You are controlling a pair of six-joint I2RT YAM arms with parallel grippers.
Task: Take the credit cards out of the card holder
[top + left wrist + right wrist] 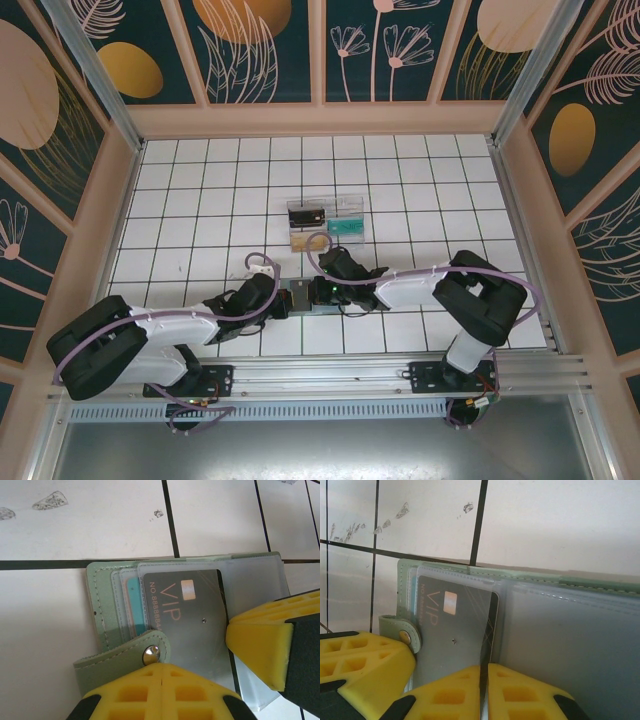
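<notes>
Card holder [300, 297] lies open between my arms, seen from above. Left wrist: left gripper [160, 672], pads together, at its near edge. Right wrist: right gripper [484, 672], pads together, meets the sleeved VIP card [455, 630]. I judge this the extraction step; next needs a straight pull.

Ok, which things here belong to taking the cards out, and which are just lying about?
Part of the job:
- card holder, lying open
- grey VIP card and teal card, both in its sleeves
- left gripper and right gripper, both at the card holder

Lying about:
- clear tray farther back, with some cards in it, apart from both grippers
</notes>
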